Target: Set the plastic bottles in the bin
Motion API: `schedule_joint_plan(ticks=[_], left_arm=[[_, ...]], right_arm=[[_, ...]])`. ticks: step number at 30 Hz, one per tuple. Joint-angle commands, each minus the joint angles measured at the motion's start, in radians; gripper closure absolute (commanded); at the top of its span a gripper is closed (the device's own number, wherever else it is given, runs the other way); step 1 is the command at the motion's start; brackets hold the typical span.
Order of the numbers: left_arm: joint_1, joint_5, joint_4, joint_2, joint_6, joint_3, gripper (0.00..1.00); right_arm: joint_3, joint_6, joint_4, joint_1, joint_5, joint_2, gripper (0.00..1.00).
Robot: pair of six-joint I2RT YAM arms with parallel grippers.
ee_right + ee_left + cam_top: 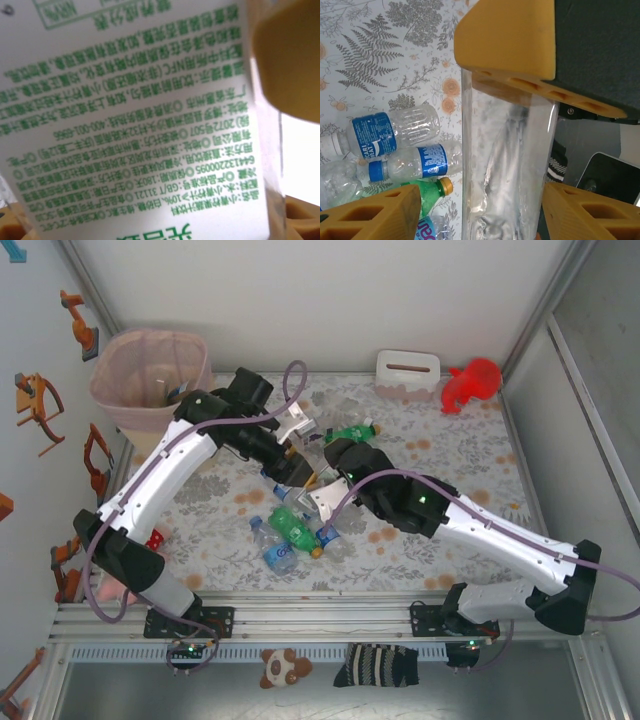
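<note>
A clear plastic bottle [507, 150] with a white, green-printed label [125, 100] hangs above the table's middle, between both arms. My right gripper [155, 226] [318, 490] is shut on it; one of its yellow fingers [510, 45] presses the bottle's far end in the left wrist view. My left gripper [480, 215] [293, 462] straddles the same bottle, open, with a gap at its left pad [375, 215]. Loose bottles lie below: two blue-labelled clear ones [395, 132] [420, 162], a green one [292, 525] and another green one [350, 432]. The beige bin [145, 336] with a pink liner stands far left.
A white tissue box [407, 372] and a red toy figure [470, 383] sit at the back right. Walls close in the table's left, back and right sides. A small red object [155, 538] lies by the left arm's base.
</note>
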Motion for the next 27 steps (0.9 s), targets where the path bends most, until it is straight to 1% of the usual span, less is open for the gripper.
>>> schedule_joint_plan(ticks=[1,2,3,4,7,10,13,15,16,19,20,25,27], left_arm=[[-0.026,0.000,-0.045,0.021,0.051,0.028,0.36],[-0.027,-0.001,-0.047,0.022,0.056,0.031,0.32],[-0.027,-0.004,-0.047,0.023,0.061,0.030,0.26],[-0.028,-0.016,-0.047,0.024,0.062,0.032,0.24],[-0.029,-0.051,-0.047,0.028,0.062,0.038,0.26],[-0.029,-0.058,-0.047,0.024,0.063,0.042,0.36],[-0.029,-0.050,-0.047,0.024,0.071,0.044,0.41],[-0.029,-0.045,-0.047,0.025,0.073,0.047,0.40],[-0.028,-0.028,-0.052,0.025,0.079,0.048,0.38],[-0.031,0.069,-0.056,0.014,0.112,0.041,0.30],[-0.035,0.085,-0.056,0.011,0.117,0.041,0.29],[-0.046,0.094,-0.086,0.010,0.142,0.029,0.29],[-0.050,0.100,-0.098,0.010,0.151,0.028,0.28]], right_arm=[[0.029,-0.002,0.098,0.016,0.023,0.004,0.69],[0.028,0.002,0.099,0.016,0.021,0.001,0.69],[0.028,0.006,0.099,0.015,0.013,-0.003,0.69],[0.026,0.012,0.094,0.016,0.005,-0.007,0.69],[0.022,0.023,0.077,0.020,-0.021,-0.025,0.69],[0.006,0.030,0.081,0.031,-0.039,-0.046,0.69],[-0.008,0.032,0.100,0.032,-0.040,-0.059,0.70],[-0.012,0.036,0.105,0.033,-0.035,-0.061,0.70],[-0.013,0.039,0.109,0.032,-0.035,-0.061,0.70],[-0.012,0.051,0.107,0.031,-0.022,-0.056,0.70],[-0.009,0.059,0.105,0.030,-0.022,-0.055,0.70],[-0.012,0.094,0.119,0.030,-0.064,-0.081,0.70],[-0.010,0.097,0.121,0.031,-0.062,-0.081,0.70]])
